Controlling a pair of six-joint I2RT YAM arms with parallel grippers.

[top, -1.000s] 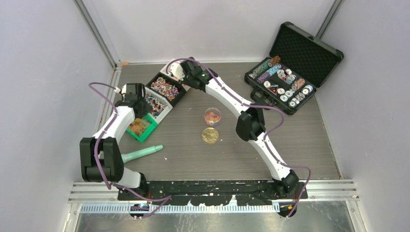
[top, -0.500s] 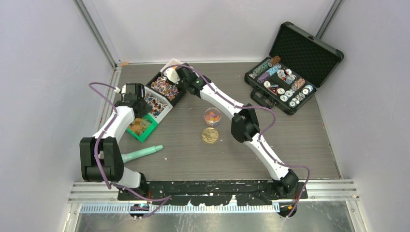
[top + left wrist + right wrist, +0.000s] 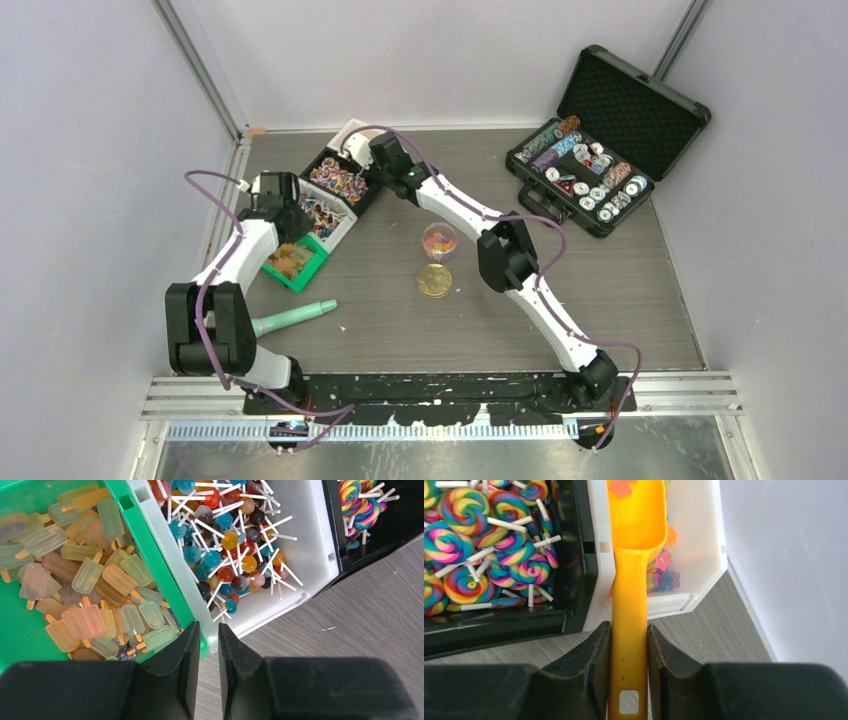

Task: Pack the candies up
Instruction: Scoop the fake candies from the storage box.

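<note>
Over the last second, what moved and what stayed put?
The right hand, gripping the orange scoop, shifted left, and its elbow followed. The scoop now reaches over the white corner bin. The left hand, jar and gold disc stayed put.

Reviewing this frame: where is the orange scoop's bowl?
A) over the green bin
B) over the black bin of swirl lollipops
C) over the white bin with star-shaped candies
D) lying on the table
C: the right wrist view shows the right tool gripping the orange scoop by its handle, with the bowl over the white bin of star-shaped candies, beside the black bin.
</note>
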